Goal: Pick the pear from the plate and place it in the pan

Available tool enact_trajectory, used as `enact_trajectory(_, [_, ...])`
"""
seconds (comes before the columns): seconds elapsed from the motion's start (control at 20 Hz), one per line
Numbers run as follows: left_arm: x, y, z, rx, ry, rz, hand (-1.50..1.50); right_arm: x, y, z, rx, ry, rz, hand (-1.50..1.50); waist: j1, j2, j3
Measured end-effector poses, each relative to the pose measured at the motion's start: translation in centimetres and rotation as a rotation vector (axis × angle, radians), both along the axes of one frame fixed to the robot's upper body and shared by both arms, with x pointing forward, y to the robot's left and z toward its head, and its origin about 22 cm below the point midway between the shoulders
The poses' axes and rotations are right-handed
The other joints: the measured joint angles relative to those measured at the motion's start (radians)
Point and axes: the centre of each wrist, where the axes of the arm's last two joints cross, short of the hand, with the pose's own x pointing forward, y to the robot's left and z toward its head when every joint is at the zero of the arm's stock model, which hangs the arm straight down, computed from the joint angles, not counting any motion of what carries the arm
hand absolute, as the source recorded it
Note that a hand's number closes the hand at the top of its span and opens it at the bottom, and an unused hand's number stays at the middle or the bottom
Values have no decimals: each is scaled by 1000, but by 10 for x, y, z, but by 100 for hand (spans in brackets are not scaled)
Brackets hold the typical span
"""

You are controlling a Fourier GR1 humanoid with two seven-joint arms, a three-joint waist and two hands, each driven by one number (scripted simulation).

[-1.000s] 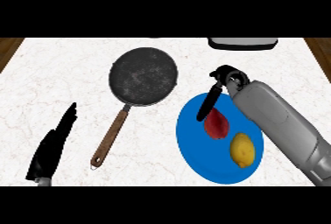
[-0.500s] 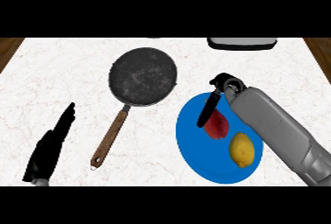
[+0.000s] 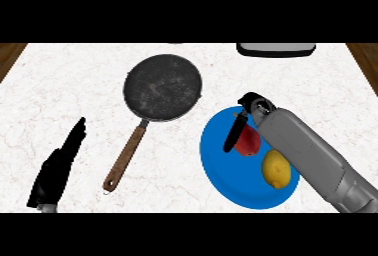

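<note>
The red pear (image 3: 251, 143) lies on the upper part of a blue plate (image 3: 220, 165) at the right. My right hand (image 3: 255, 105) hangs just over the pear, its thumb (image 3: 235, 134) stretched down along the pear's left side. The grey forearm hides the other fingers. The hand looks open, not closed round the fruit. The dark round pan (image 3: 162, 87) sits left of the plate, up the counter, with its brown handle (image 3: 125, 157) pointing down-left. My left hand (image 3: 55, 172) rests open at the lower left, fingers up.
A yellow lemon (image 3: 275, 167) lies on the plate just below the pear, partly under my forearm. A grey object (image 3: 275, 48) shows at the counter's far edge, upper right. Wooden edges border the white marble counter at both upper corners.
My right hand has come down and slightly left over the plate, bringing its thumb beside the pear. The pear, lemon, pan and left hand have stayed put.
</note>
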Motion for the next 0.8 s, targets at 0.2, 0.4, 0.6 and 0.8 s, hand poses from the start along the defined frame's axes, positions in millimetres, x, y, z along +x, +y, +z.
enact_trajectory(0.2, [-2,0,7,7,0,-1,0,0,-3,-8,3,-19,-16,150,2,-1,0])
enact_trajectory(0.4, [-5,2,4,5,2,-8,0,-2,-1,-11,20,-46,-37,150,1,-3,-2])
enact_trajectory(0.6, [1,-1,7,-1,4,-3,0,-7,0,-16,64,-53,-62,150,-2,-3,-2])
enact_trajectory(0.8, [0,-1,2,4,2,4,0,-14,2,-19,66,-80,-64,150,-4,-3,-2])
